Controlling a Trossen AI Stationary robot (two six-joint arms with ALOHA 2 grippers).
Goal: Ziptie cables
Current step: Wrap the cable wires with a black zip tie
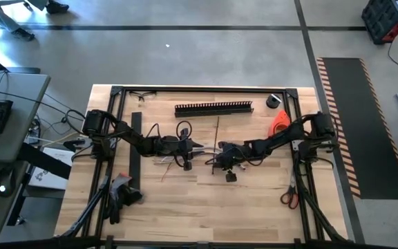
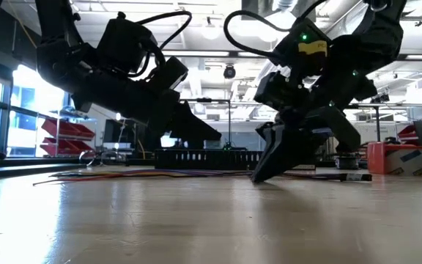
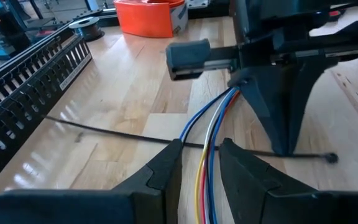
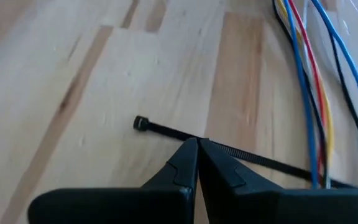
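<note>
The cables (image 3: 211, 134), a small bunch of blue, white, yellow and red wires, are laid flat on the wooden table (image 1: 254, 207) near its middle, between the two grippers. In the left wrist view they are seen passing through the gap between the left gripper's (image 3: 199, 163) fingers, which are closed on the bunch. A thin black zip tie (image 4: 229, 149) is laid across the table under the cables, its square head (image 4: 141, 123) lying clear of them on the bare wood. The right gripper (image 4: 197, 149) is lowered to the table with its fingers brought together on the strap of the zip tie, close to the head. In the low view the right gripper's tips are seen touching the tabletop, the left gripper (image 2: 196, 128) being held just above it.

Farther back on the table a long black slotted strip (image 1: 213, 108) is laid crosswise. An orange container (image 1: 279, 123) is set near the right arm, with a small spool (image 1: 274, 100) behind it. Red-handled scissors (image 1: 289, 198) are lying at the table's right edge.
</note>
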